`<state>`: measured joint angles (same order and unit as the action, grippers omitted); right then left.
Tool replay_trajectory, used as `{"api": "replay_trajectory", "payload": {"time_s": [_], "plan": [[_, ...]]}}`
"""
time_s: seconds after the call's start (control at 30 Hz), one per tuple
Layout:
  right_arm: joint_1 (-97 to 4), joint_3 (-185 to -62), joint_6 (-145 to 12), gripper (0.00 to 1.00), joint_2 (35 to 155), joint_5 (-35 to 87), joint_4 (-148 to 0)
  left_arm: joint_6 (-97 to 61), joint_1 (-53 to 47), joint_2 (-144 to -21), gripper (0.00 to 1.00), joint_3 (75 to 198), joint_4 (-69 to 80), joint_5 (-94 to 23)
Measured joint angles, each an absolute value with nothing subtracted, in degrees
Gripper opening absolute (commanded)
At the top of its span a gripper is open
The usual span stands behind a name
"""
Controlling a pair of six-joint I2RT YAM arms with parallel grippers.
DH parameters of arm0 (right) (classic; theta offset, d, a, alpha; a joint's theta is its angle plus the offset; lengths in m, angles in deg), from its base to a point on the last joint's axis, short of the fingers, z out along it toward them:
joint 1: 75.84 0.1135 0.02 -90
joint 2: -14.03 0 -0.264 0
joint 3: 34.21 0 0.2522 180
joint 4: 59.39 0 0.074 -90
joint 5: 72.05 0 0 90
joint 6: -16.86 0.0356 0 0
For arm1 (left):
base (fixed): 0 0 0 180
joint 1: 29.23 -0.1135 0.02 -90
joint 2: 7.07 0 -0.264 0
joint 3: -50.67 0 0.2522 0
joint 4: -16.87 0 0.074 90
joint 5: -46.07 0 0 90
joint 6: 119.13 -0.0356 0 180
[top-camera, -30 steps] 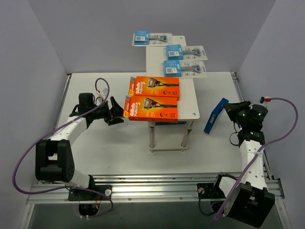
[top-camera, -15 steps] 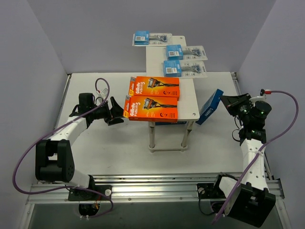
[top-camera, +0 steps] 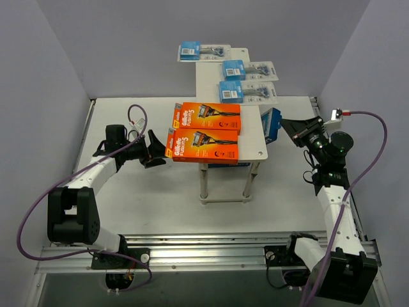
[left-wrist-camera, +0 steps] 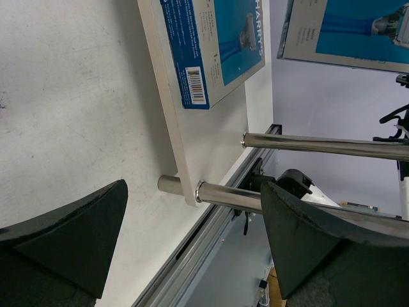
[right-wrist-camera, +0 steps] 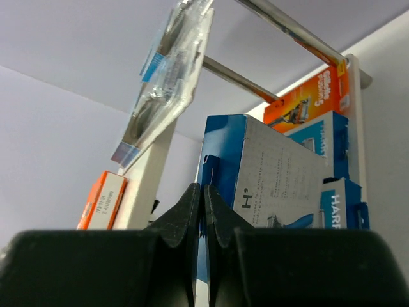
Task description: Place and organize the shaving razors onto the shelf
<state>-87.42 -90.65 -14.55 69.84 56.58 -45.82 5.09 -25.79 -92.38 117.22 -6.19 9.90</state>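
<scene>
Right gripper (top-camera: pixel 291 128) has swung in from well out over the table (top-camera: pixel 153 198) to the right rim of the shelf (top-camera: pixel 250 131), carrying the blue-and-white box (top-camera: pixel 271 124) with it; the left arm has not shifted. Its fingers are pressed together on an edge of that box, which now stands on edge just beside the shelf top's right rim; whether it touches the rim cannot be told. In the right wrist view the closed fingertips (right-wrist-camera: pixel 192 198) meet at the lower left of the held box (right-wrist-camera: pixel 255 166), with further blue boxes (right-wrist-camera: pixel 319 147) lying on the lower tier behind it. Left gripper (top-camera: pixel 153 150) hangs with jaws spread wide and empty, just beside the left end of the nearer of two orange boxes (top-camera: pixel 203 146), which lie side by side across the front of the shelf top. Three blister packs (top-camera: pixel 249 68) lie on the far part of the top, the farthest overhanging its left edge. The left wrist view shows another blue box (left-wrist-camera: pixel 217 45) on the lower tier beside the metal legs (left-wrist-camera: pixel 319 144).
</scene>
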Motion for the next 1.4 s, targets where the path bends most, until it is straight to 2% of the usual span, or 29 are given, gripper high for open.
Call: {"api": "replay_trajectory", "payload": {"time_s": [0.6,1.0,1.4], "plan": [[-86.17,-84.35,-5.94,0.00,73.12,58.51,-30.60,4.67,-25.77,-92.38,0.94,117.22,-6.56,9.90],[-80.42,-82.85,-2.60,0.00,78.10,58.38,-19.87,4.67,-25.57,-92.38,0.94,117.22,-6.59,9.90],[-77.76,-82.43,-2.62,0.00,79.46,57.07,-16.72,4.67,-25.57,-92.38,0.94,117.22,-6.56,9.90]]}}
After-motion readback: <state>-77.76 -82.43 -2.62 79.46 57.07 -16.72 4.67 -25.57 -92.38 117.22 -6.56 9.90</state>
